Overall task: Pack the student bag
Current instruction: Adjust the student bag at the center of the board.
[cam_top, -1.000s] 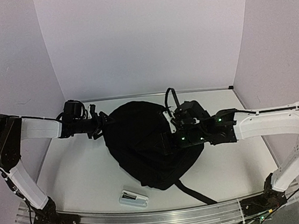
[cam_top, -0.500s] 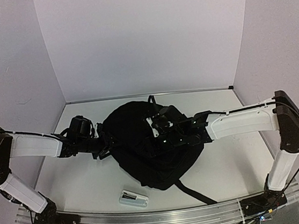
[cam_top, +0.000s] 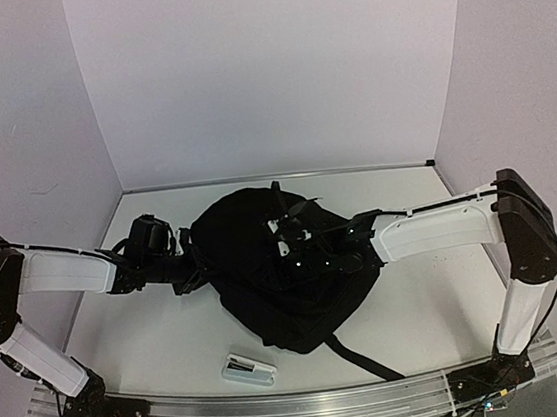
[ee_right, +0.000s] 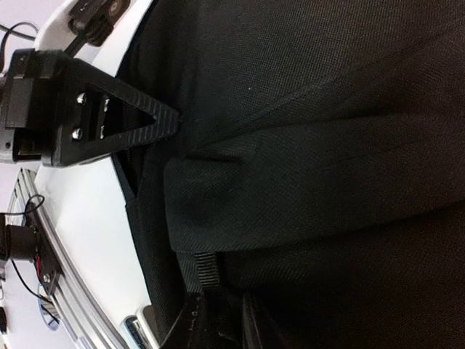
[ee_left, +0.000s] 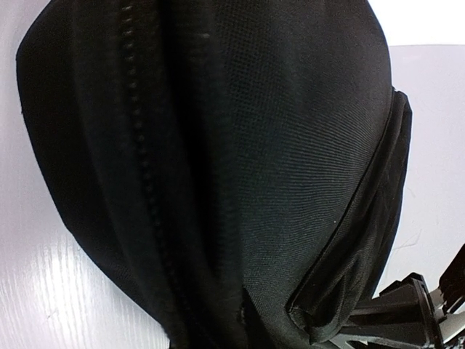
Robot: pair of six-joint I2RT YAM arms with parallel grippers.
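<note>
Black student bag [cam_top: 259,301], long axis frame top-bottom; right gripper [cam_top: 285,243] atop, apparently pinching it; left gripper [cam_top: 193,269] at left edge, jaws unreadable.

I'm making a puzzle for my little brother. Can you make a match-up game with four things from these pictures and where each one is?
Things:
1. student bag
2. small white and dark item
3. left gripper
4. right gripper

Places:
A. at the bag's left side
B. lying in the middle of the table
C. over the top of the bag
D. by the table's near edge, apart from the bag

Pairs: 1-B, 2-D, 3-A, 4-C
</note>
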